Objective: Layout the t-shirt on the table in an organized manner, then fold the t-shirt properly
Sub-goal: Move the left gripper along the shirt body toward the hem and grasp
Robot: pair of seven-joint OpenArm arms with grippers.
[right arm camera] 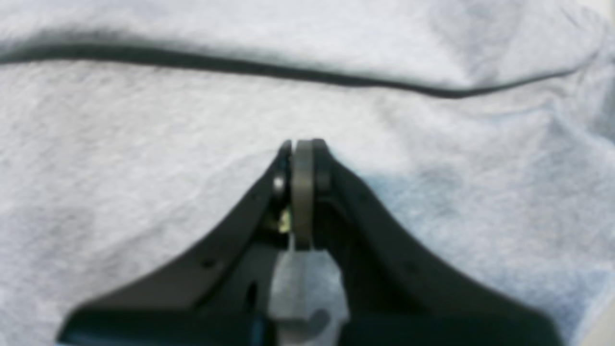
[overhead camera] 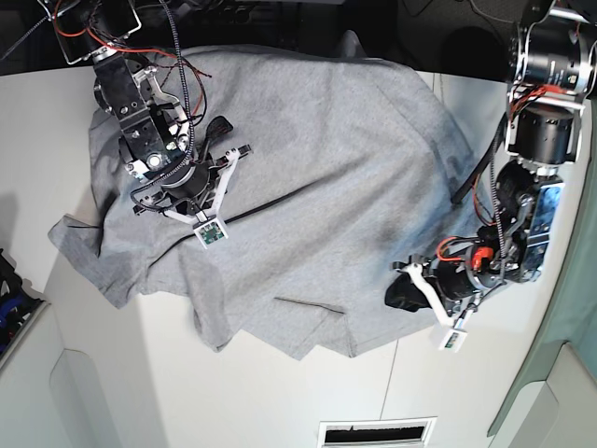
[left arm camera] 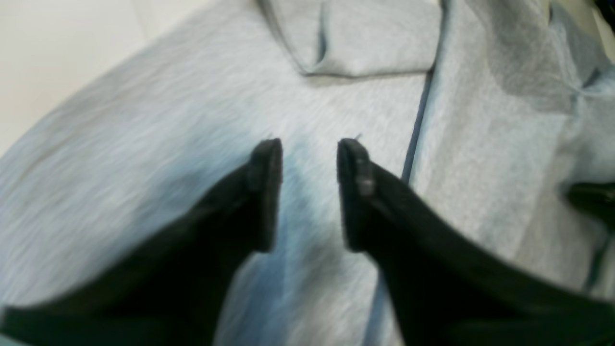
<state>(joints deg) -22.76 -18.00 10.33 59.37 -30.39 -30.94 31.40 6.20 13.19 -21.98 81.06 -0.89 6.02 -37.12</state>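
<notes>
The left gripper (left arm camera: 308,149) hovers over grey cloth with its jaws apart, nothing between them. The right gripper (right arm camera: 302,146) has its jaws pressed together, empty, just above the fabric. The t-shirt (overhead camera: 308,177) lies rumpled across the table (overhead camera: 280,401), one long crease running through it

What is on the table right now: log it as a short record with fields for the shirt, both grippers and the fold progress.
garment: t-shirt, grey, spread but rumpled, no lettering showing
surface: table, white
shirt edges: hem and one side uneven, a corner turned over
left gripper: jaws apart above the fabric, holding nothing
right gripper: jaws shut, over the cloth; no fabric visibly pinched
fold progress: not yet folded, wrinkles remain
</notes>
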